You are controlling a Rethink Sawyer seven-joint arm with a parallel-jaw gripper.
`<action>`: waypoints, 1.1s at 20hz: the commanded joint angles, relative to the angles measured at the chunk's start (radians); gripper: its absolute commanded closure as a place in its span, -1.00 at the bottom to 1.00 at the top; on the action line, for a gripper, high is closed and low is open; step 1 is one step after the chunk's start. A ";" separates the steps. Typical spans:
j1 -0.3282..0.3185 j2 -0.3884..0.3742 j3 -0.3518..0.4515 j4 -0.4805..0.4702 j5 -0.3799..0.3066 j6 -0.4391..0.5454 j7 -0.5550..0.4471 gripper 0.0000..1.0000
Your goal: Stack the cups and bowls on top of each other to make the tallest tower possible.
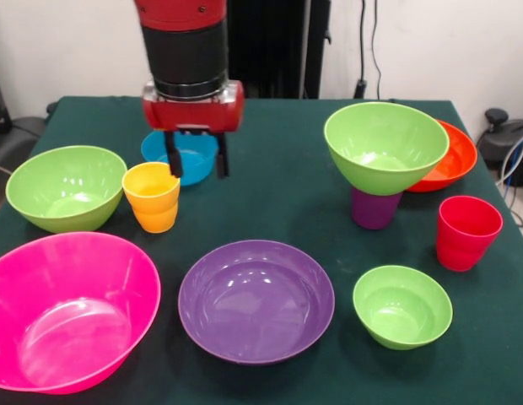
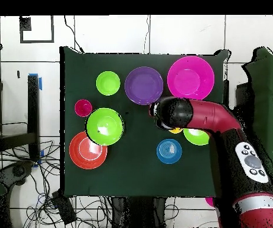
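A lime green bowl (image 1: 385, 148) sits upright on a purple cup (image 1: 375, 209) at the right; this is the tower, and the overhead view shows only its green bowl (image 2: 104, 126). My gripper (image 1: 196, 160) hangs open and holds nothing. It is just right of and in front of the yellow-orange cup (image 1: 152, 196), with the small blue bowl (image 1: 179, 156) behind it. The left finger (image 1: 173, 160) is close to the cup's rim. In the overhead view the arm's wrist (image 2: 165, 114) covers the gripper, and a sliver of the yellow-orange cup (image 2: 175, 129) peeks out. The red cup (image 1: 466, 232) stands alone.
An orange-red bowl (image 1: 451, 156) lies behind the tower. A large green bowl (image 1: 66, 187) is at the left. Along the near side are the hot pink bowl (image 1: 67, 312), the wide purple bowl (image 1: 256, 299) and a small green bowl (image 1: 402, 305).
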 commanded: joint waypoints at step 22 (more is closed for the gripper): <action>-0.087 0.124 0.085 0.141 -0.167 -0.037 -0.117 -1.00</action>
